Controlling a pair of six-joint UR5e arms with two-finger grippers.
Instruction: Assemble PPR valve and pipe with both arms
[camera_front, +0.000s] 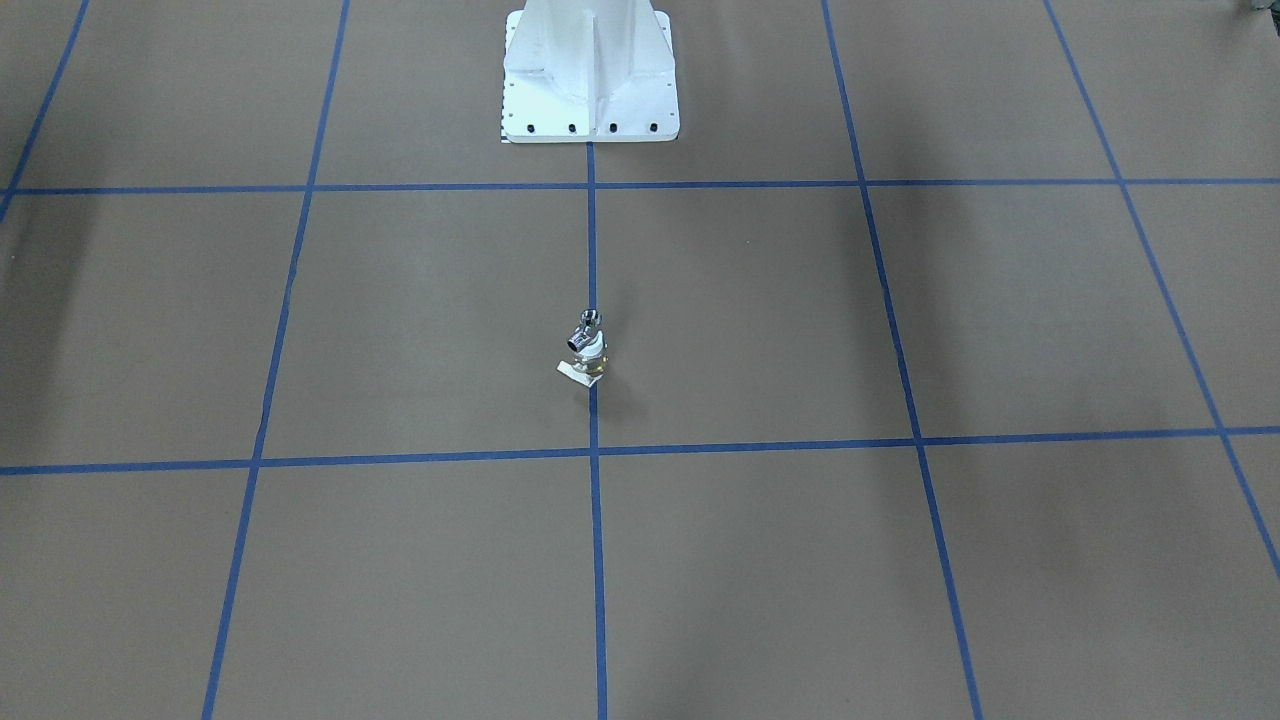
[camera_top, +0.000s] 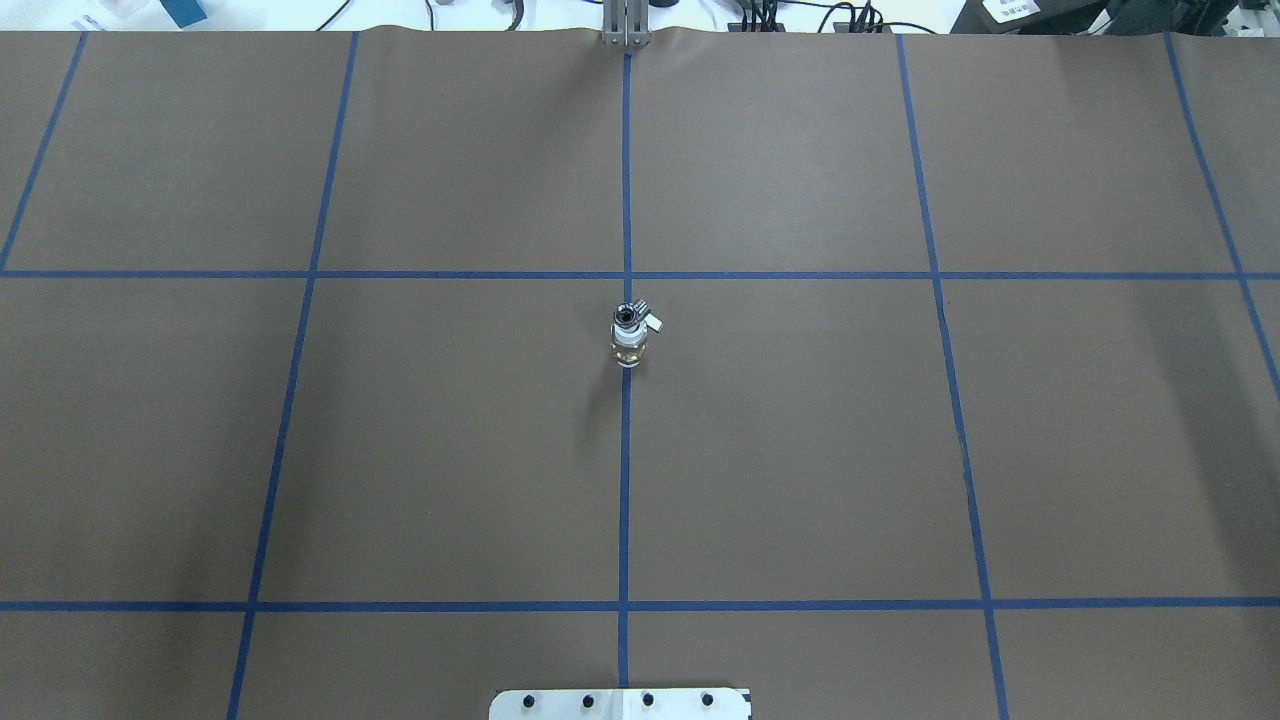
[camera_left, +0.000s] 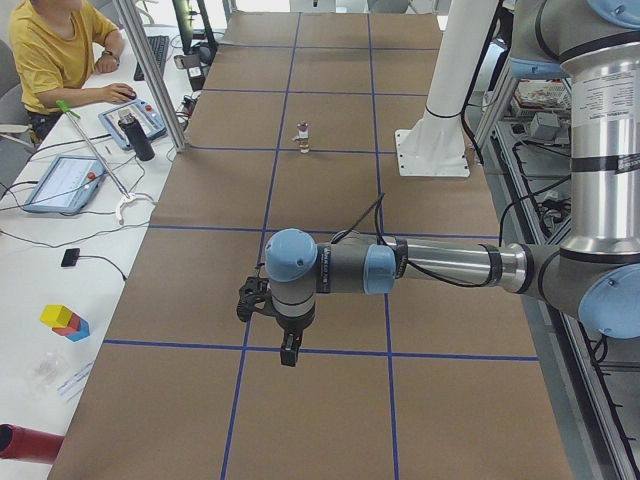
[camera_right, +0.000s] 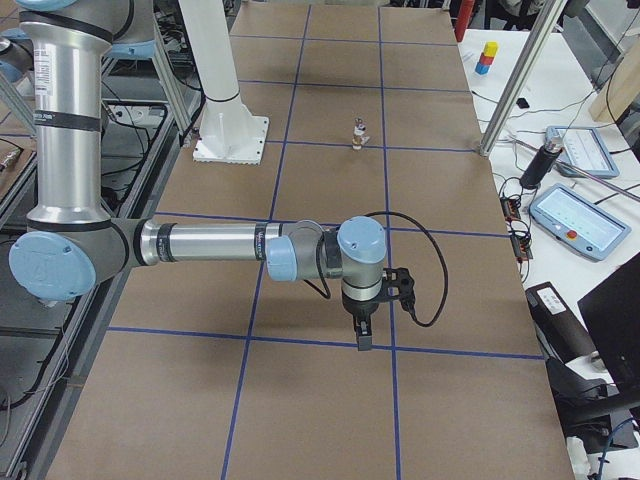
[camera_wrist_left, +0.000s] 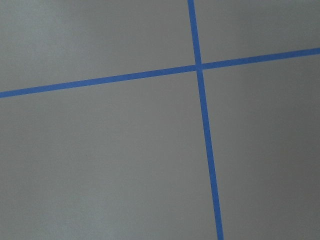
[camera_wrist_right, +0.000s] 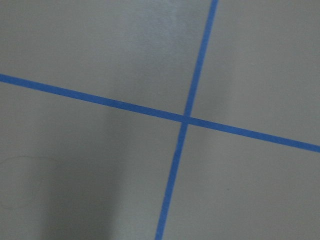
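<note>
No writing I can make out anywhere; the sticker (camera_left: 608, 98) on the left arm (camera_left: 440, 265) is too small to read

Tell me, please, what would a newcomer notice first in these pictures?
First, the small pipe standing on the valve, upright on the centre tape line of the brown table. Next, the left arm and right arm, stretched level toward the table's ends, left gripper and right gripper pointing down, far from those parts.
</note>
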